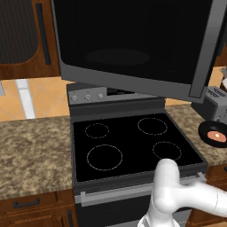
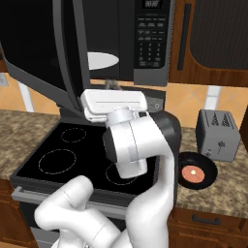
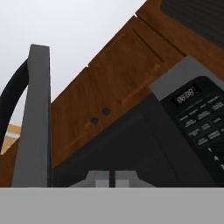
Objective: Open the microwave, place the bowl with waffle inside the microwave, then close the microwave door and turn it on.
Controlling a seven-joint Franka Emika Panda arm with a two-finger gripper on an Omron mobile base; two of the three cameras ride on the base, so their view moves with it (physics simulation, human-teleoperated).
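The microwave [image 2: 151, 43] hangs above the stove with its door [image 1: 128, 42] swung wide open. Its white turntable plate [image 2: 101, 60] shows inside, and the keypad [image 3: 199, 120] is at the right. The door's grey bar handle [image 1: 205, 53] stands at the free edge. My gripper [image 2: 113, 85] is raised just below the open cavity, beside the door's edge [image 3: 33, 122]. Its fingertips [image 3: 99, 179] are pressed together with nothing between them. The black bowl [image 2: 196, 170] holding the reddish waffle [image 2: 192, 172] rests on the counter right of the stove, apart from the gripper; the bowl [image 1: 215, 133] also sits at the right edge of the left base view.
A black-topped stove [image 1: 133, 144] with a knob panel [image 1: 88, 95] lies under the microwave. A small grey toaster [image 2: 218, 133] stands just behind the bowl. Granite counter [image 1: 35, 150] runs on both sides. Brown cabinets [image 3: 113, 87] flank the microwave.
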